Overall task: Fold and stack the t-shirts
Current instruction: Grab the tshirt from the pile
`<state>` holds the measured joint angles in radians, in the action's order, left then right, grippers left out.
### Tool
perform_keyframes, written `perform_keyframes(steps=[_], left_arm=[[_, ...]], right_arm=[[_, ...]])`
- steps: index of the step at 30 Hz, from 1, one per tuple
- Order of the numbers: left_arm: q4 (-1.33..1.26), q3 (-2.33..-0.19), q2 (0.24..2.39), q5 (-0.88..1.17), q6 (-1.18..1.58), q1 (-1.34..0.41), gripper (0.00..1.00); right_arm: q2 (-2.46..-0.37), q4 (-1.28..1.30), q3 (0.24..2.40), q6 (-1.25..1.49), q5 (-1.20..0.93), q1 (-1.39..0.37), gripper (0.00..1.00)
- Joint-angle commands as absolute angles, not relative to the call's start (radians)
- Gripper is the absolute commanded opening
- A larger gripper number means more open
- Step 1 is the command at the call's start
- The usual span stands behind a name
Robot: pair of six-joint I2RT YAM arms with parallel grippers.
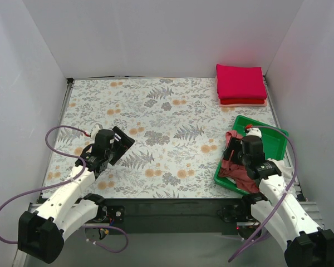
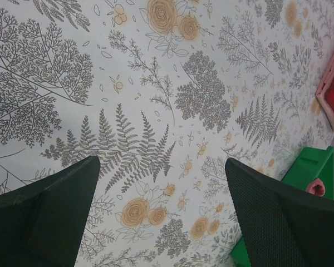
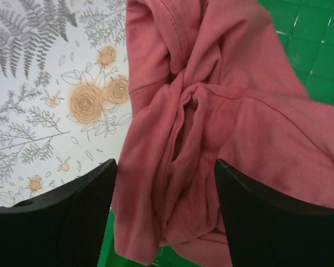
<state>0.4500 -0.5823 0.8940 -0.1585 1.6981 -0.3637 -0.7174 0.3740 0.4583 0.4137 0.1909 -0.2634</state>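
Observation:
A crumpled dusty salmon-red t-shirt (image 3: 211,128) lies in the green tray (image 1: 270,133), hanging over its left rim; it also shows in the top view (image 1: 234,169). My right gripper (image 3: 164,183) is open just above it, fingers either side of a bunched fold, holding nothing. A stack of folded t-shirts (image 1: 241,83), magenta on top and red below, sits at the far right corner. My left gripper (image 1: 121,142) is open and empty above the floral covering at the left; in its wrist view (image 2: 161,189) only the covering lies between the fingers.
The floral table covering (image 1: 161,128) spans the table. White walls enclose the left, back and right sides. The green tray's corner (image 2: 312,167) and the folded stack's edge (image 2: 331,94) show at the right of the left wrist view.

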Motion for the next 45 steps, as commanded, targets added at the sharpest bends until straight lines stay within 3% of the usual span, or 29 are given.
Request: perform_keyframes(steps=[1, 7, 8, 21, 28, 45], left_arm=[[0.422, -0.574, 0.893, -0.129, 1.672, -0.367, 0.95], [0.410, -0.557, 0.887, -0.121, 1.669, -0.368, 0.95], [0.410, -0.558, 0.887, -0.121, 1.667, -0.368, 0.95], [0.410, -0.554, 0.874, -0.126, 1.666, -0.367, 0.95], [0.410, -0.552, 0.877, -0.123, 1.666, -0.368, 0.95], [0.379, -0.535, 0.891, -0.083, 1.652, -0.367, 0.95]], right_arm=[[-0.742, 0.410, 0.499, 0.440, 0.204, -0.261, 0.74], [-0.761, 0.413, 0.485, 0.460, 0.198, -0.253, 0.50], [-0.762, 0.413, 0.486, 0.460, 0.198, -0.252, 0.42], [-0.746, 0.402, 0.511, 0.413, 0.141, -0.239, 0.06], [-0.690, 0.422, 0.594, 0.364, 0.193, -0.236, 0.02], [-0.666, 0.495, 1.067, 0.264, 0.336, -0.236, 0.01]])
